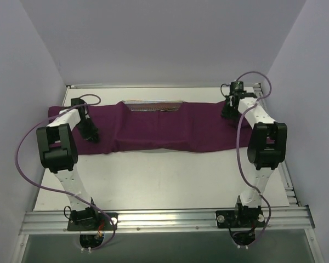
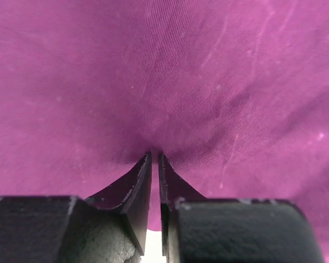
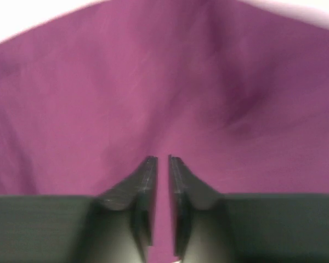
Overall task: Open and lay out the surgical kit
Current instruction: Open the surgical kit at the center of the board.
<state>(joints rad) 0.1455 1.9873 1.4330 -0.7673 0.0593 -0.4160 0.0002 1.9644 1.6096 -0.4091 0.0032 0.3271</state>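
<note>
While the dark purple cloth wrap [image 1: 153, 131] lies in a band across the far part of the table [image 1: 153, 181], covering the wire-mesh tray [image 1: 153, 105] but for its far rim, the top view suggests an uneven pull from either end could drag that tray. In the left wrist view the left gripper [image 2: 155, 156] is clamped on a pucker of wrap, a thin bite that may slip; in the right wrist view the right gripper [image 3: 162, 159] has its jaws nearly together, blur hiding any catch. No writing is readable.
</note>
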